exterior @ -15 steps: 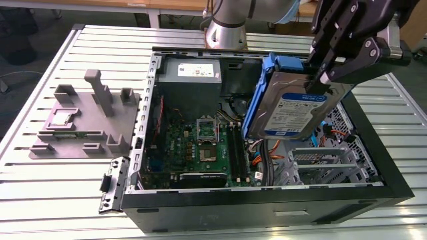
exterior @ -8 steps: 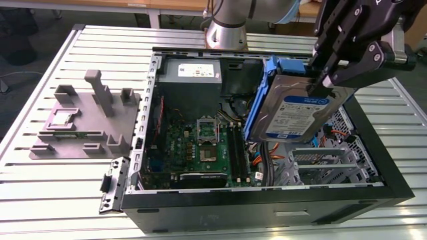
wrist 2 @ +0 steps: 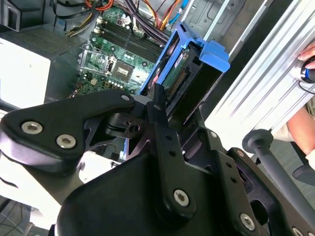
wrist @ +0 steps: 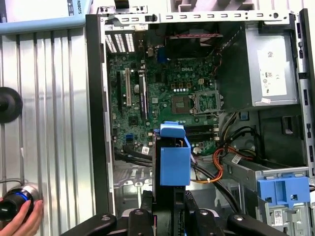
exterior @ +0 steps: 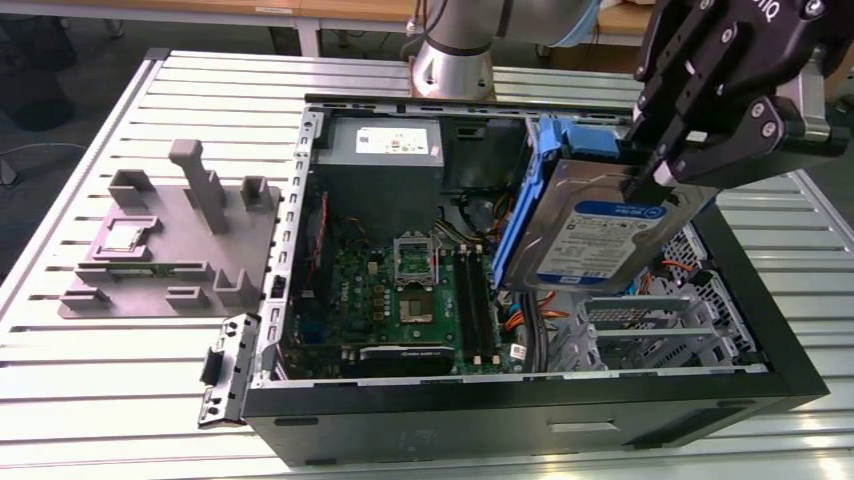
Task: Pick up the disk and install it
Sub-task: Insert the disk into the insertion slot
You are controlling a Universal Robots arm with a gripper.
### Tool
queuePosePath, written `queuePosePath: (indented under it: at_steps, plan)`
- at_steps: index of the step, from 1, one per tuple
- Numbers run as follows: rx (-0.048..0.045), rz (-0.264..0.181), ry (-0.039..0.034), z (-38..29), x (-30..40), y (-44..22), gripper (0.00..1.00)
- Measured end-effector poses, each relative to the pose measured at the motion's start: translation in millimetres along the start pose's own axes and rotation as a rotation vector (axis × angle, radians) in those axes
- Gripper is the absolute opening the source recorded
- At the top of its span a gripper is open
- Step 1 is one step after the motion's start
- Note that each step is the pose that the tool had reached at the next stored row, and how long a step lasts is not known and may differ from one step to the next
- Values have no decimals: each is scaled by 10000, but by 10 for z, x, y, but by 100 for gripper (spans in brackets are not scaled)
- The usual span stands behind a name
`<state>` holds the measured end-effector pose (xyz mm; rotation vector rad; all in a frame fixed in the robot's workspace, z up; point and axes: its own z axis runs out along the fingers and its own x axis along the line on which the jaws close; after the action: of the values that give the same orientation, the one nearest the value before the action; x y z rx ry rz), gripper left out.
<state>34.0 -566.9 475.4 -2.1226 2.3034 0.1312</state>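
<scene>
pincer (exterior: 657, 168) gripping disk (exterior: 594, 232), tilted — top corner hidden

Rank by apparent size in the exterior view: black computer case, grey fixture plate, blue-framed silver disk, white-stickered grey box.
1. Black computer case.
2-3. Grey fixture plate and blue-framed silver disk look alike; the raised disk may be nearer, so unranked.
4. White-stickered grey box.

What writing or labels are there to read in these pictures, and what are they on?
Label on the disk, held in the gripper: print too small to read.
White sticker on the grey box: too small to read.
Markings on the motherboard: too small to read.
</scene>
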Motion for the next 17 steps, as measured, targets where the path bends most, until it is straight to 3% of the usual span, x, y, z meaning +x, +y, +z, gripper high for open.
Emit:
queuePosePath:
  at_steps: [9,17]
  plan:
    - [-12,6,-24,12,67,-93,35]
    - [-50,7,-44,17,54,-303,35]
